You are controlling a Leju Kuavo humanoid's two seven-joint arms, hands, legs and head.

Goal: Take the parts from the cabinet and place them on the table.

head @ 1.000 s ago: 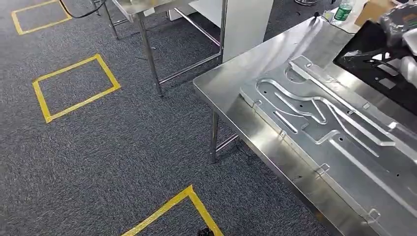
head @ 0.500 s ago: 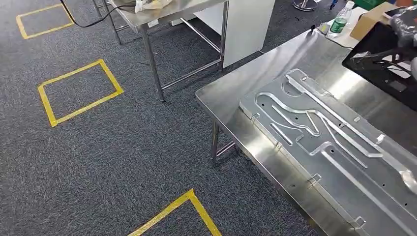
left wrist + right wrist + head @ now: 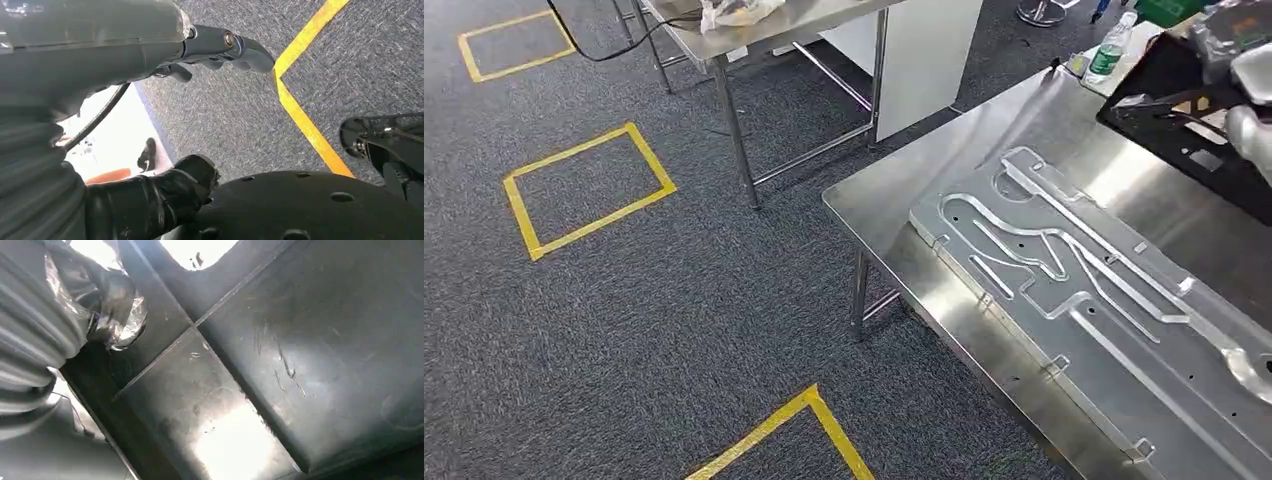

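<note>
While the steel table [image 3: 894, 190] is being viewed from above, a large black flat part [image 3: 1189, 140] is being carried over its far right corner by the right hand [image 3: 1239, 75], which is being seen at the upper right edge of the head view. In the right wrist view the dark, scratched surface of the part [image 3: 280, 365] is being pressed close to the camera, and the hand [image 3: 107, 305], wrapped in a shiny clear film, is being shown hooked through an opening at the part's edge; the part is being gripped there, although the individual fingers are being hidden by the film. A long machined aluminium plate [image 3: 1084, 300] with raised curved ribs is being supported flat on the table, beside the black part and nearer the table's front edge. A green-labelled bottle [image 3: 1112, 45] is being kept just beyond the table's far corner. Grey carpet [image 3: 674, 300] marked with yellow tape rectangles [image 3: 589, 190] is being shown to the left of the table. In the left wrist view the left hand [image 3: 215, 47] is being held above the carpet with its fingers loosely extended and nothing being grasped.
</note>
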